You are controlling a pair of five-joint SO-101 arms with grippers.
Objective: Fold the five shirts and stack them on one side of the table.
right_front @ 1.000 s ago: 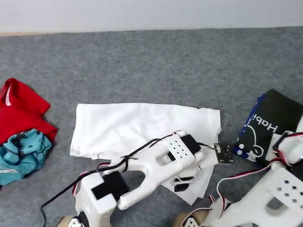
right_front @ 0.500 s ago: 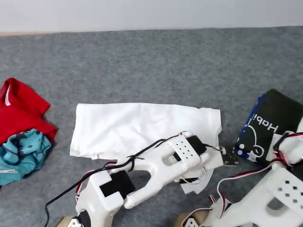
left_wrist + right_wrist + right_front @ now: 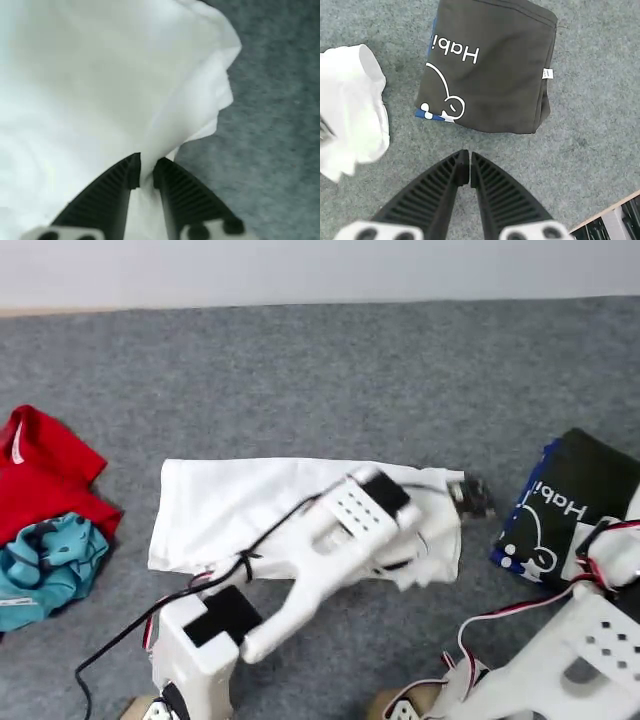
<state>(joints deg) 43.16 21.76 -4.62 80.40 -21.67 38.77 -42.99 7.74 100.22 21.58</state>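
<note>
At the middle of the bench point(image 3: 400, 370), the left end effector point(image 3: 146, 172) is nipped tight on a raised fold of the white shirt point(image 3: 210, 505), so folding its near edge over seems in hand; next, lay that flap flat and release. The right end effector point(image 3: 469, 167), closed on nothing, hangs near the folded black shirt point(image 3: 490, 70) at the right edge, whose blue underlayer point(image 3: 430, 116) is too covered to identify.

White shirt point(image 3: 225, 505) soft matt cloth, table point(image 3: 350, 380) rough grey felt, arm point(image 3: 300, 578) smooth white plastic, left gripper point(image 3: 146, 162) ribbed black plastic.
</note>
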